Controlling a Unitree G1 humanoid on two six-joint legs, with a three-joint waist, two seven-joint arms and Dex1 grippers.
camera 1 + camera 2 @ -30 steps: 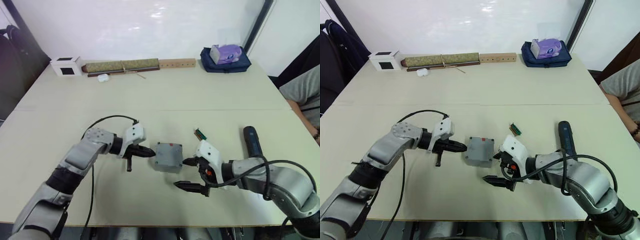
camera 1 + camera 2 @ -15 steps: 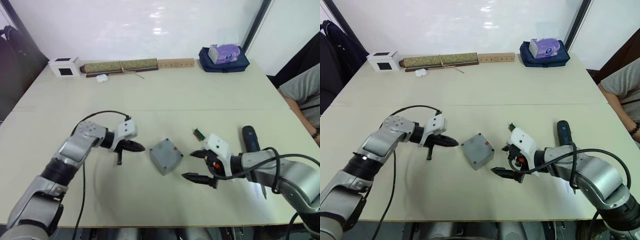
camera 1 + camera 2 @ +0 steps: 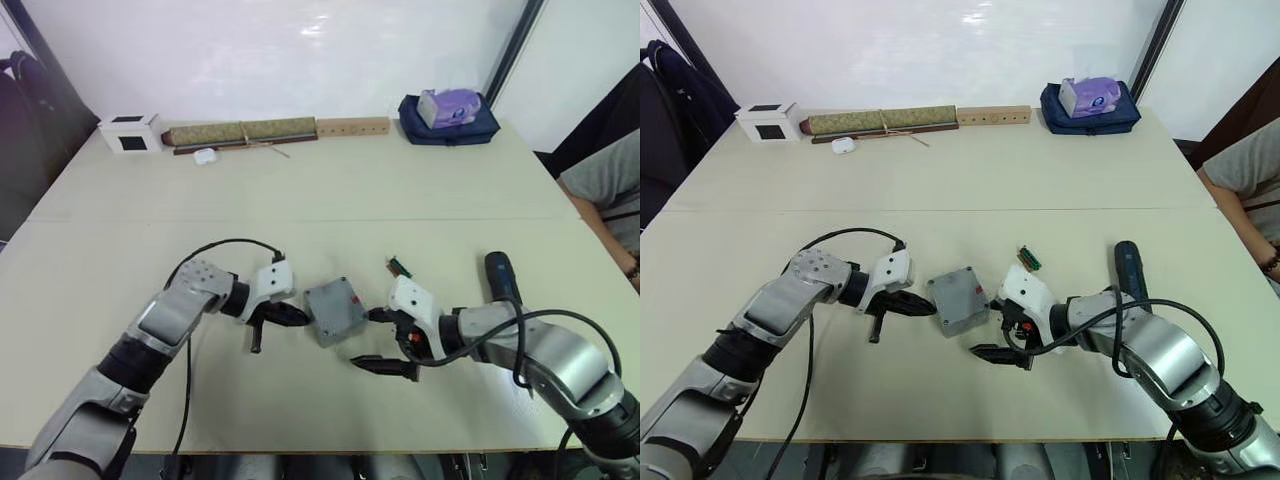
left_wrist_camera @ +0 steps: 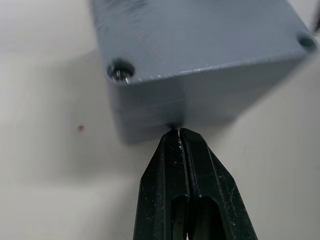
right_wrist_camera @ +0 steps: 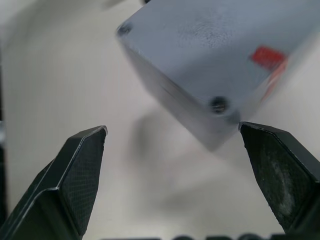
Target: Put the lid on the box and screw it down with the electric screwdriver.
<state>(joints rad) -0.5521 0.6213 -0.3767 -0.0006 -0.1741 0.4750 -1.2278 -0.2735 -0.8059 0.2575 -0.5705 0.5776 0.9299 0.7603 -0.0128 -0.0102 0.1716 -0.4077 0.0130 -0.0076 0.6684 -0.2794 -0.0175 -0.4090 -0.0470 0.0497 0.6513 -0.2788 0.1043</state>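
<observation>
Lid on box (image 3: 335, 312), near bench front edge; L pincer (image 4: 179, 133) clenched, R pincer (image 3: 380, 341) released; next: fetch electric screwdriver (image 3: 503, 279).

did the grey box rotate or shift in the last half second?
Yes. The grey box turned and now sits at an angle to the table edge, staying roughly where it was relative to the green strip.
</observation>
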